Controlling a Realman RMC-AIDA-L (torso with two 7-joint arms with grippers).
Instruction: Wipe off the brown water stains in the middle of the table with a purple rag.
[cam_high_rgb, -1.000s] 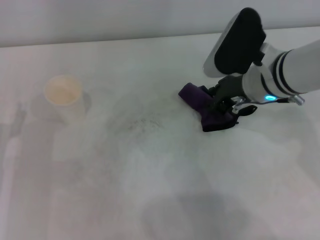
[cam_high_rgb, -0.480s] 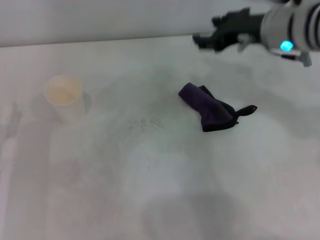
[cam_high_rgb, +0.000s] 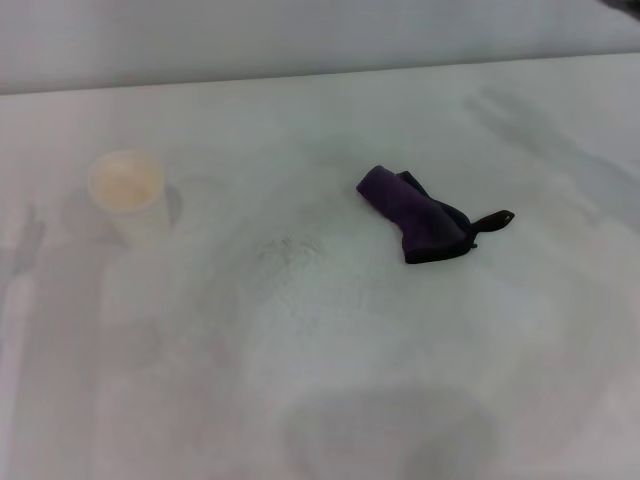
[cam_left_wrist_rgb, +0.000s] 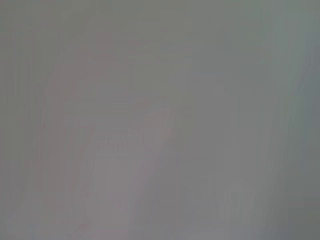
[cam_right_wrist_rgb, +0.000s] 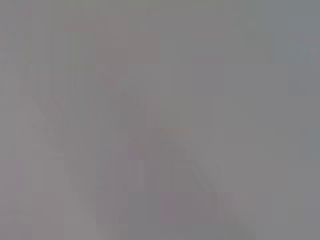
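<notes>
One small dark purple soft cloth rag (cam_high_rgb: 414, 226) with black edging is lying crumpled on the large plain white matte bench (cam_high_rgb: 400, 380), right of the middle, its single thin black loop (cam_high_rgb: 492, 220) trailing out to the right. Left of the rag, near the bench's middle, one faint greyish smudge of stain (cam_high_rgb: 290, 247) is showing. One cream-coloured paper cup (cam_high_rgb: 130, 197) is standing upright well apart at the left. Neither pincer is appearing in any view, so their state cannot be told; both wrist views are showing only blank grey.
</notes>
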